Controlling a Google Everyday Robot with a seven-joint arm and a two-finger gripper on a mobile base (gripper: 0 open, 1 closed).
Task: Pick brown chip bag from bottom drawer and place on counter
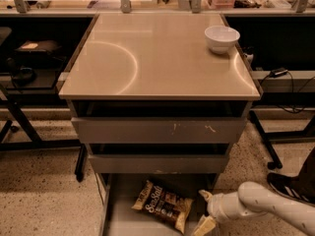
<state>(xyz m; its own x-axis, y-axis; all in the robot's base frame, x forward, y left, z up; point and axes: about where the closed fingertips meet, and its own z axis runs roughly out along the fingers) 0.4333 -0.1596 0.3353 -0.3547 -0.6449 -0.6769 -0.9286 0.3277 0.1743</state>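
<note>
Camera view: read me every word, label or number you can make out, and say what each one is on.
"Sea Salt" (likely reading): white script on the brown chip bag in the bottom drawer.
Smaller print on the bag: too blurred to read.
No text shows on the counter, the white bowl, or the open gripper just right of the bag.

High front view; gripper (pixel 201 211) jaws lower right

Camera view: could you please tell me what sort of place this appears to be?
Probably a lab or workshop: dark benches holding gear flank a drawer cabinet on a speckled floor. The gripper hangs open beside the chip bag in the bottom drawer.
</note>
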